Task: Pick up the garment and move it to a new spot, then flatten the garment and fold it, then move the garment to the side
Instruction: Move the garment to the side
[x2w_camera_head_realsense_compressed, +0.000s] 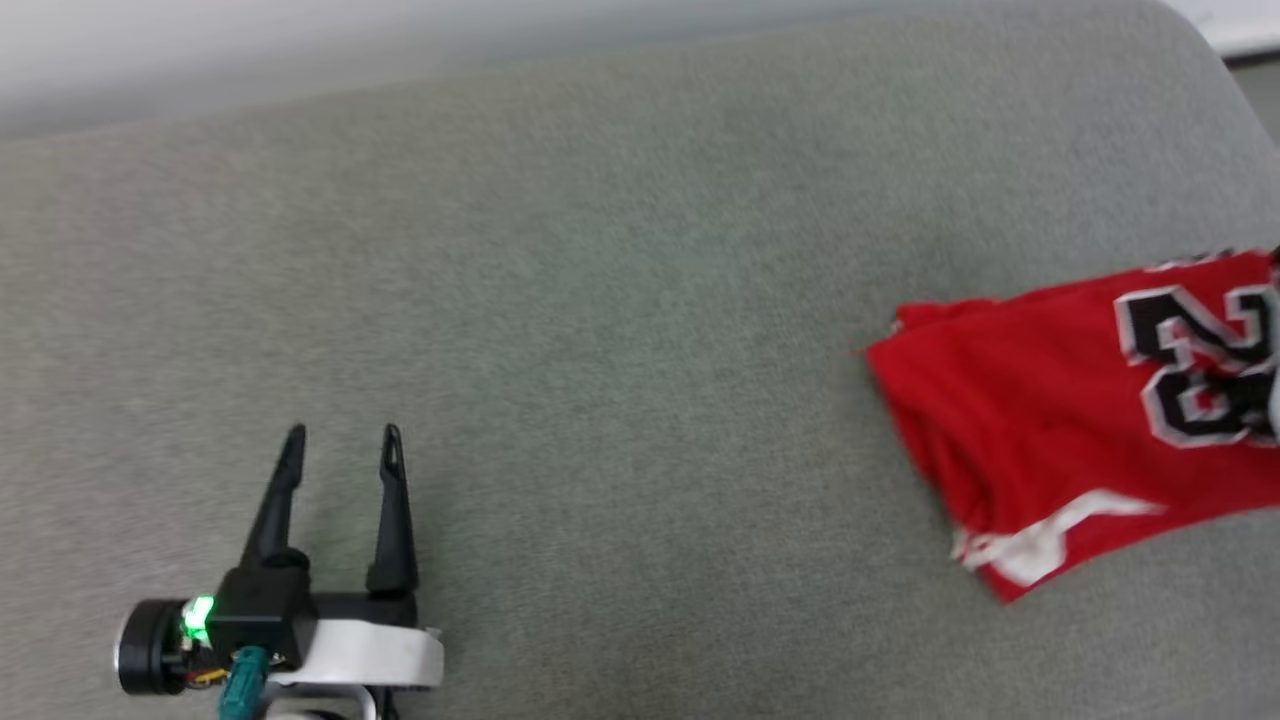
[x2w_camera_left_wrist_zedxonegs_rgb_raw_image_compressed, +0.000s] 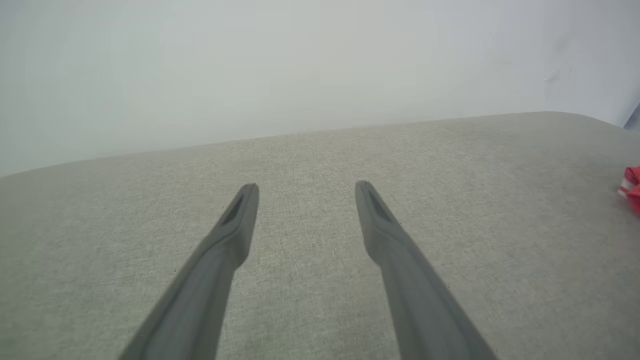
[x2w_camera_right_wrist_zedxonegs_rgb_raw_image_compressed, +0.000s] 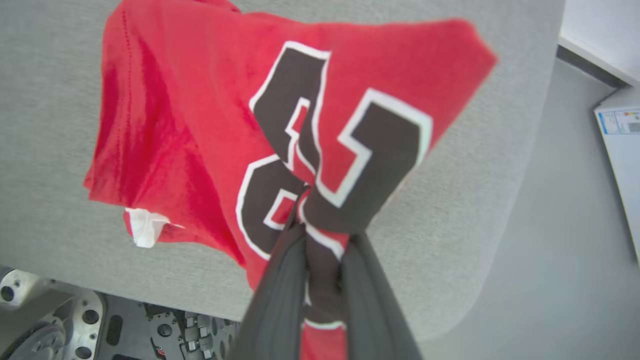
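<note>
The garment (x2w_camera_head_realsense_compressed: 1040, 420), a red jersey with a black-and-white "23", lies folded on the grey cushion at the right edge of the head view. A white sleeve edge shows at its near corner. In the right wrist view my right gripper (x2w_camera_right_wrist_zedxonegs_rgb_raw_image_compressed: 327, 235) is shut on the garment (x2w_camera_right_wrist_zedxonegs_rgb_raw_image_compressed: 200, 125), pinching the printed number so the cloth bunches upward toward the fingers. My left gripper (x2w_camera_head_realsense_compressed: 343, 435) stands open at the lower left, far from the jersey, with nothing between its fingers. In the left wrist view the left gripper (x2w_camera_left_wrist_zedxonegs_rgb_raw_image_compressed: 306, 187) hovers over bare cushion, with a bit of the garment (x2w_camera_left_wrist_zedxonegs_rgb_raw_image_compressed: 632, 187) at the right edge.
The grey upholstered surface (x2w_camera_head_realsense_compressed: 600, 300) has a rounded right corner, with the floor (x2w_camera_right_wrist_zedxonegs_rgb_raw_image_compressed: 550, 225) beyond it. A white box (x2w_camera_right_wrist_zedxonegs_rgb_raw_image_compressed: 620, 135) sits on the floor at the right. My metal base (x2w_camera_right_wrist_zedxonegs_rgb_raw_image_compressed: 75, 325) shows below the cushion's near edge. A pale wall (x2w_camera_left_wrist_zedxonegs_rgb_raw_image_compressed: 300, 75) stands behind.
</note>
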